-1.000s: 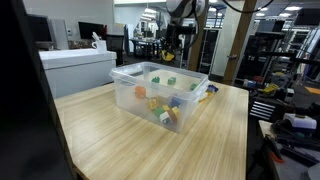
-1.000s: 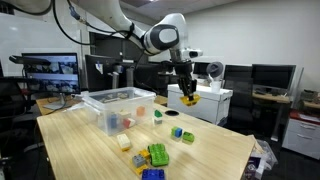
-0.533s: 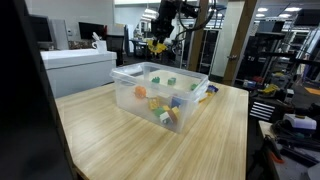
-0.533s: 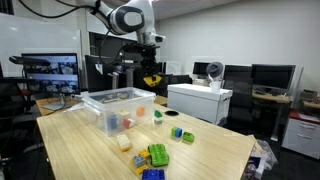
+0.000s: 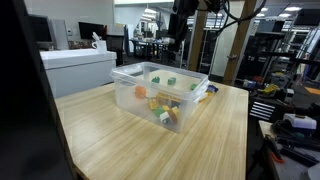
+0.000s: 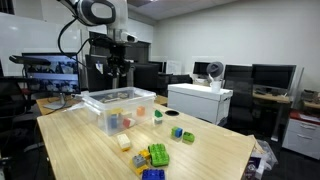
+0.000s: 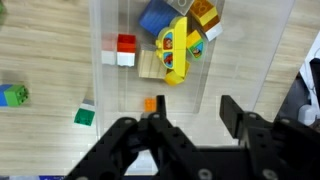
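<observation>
Office desks and computer screens are standing all around a big wooden table [image 5: 120, 140]. A clear plastic bin [image 5: 125, 72] is sitting on it with toy blocks inside.

A moment ago the gripper [image 6: 118, 72] was carrying a yellow toy high in the air, off to the side of the bin. Now the gripper is hanging right over the bin. Its two fingers are standing wide apart with nothing between them, so it is holding nothing. The yellow toy [image 7: 176, 52] is showing in the wrist view, below the gripper and inside the bin walls. I think the carrying part is over and the toy is now in with the others. I cannot tell if it is dropping or already lying on the bottom.

The yellow toy is longer than it is wide. In the wrist view its long side is running from top to bottom and leaning a little. Its rounded end is pointing up away from the gripper. Its top end is sitting between a blue block [image 7: 158, 18] and an orange block [image 7: 205, 15]. A red and white block [image 7: 125, 50] is lying near its side. A green block [image 7: 13, 95] is lying outside the bin on the table.
</observation>
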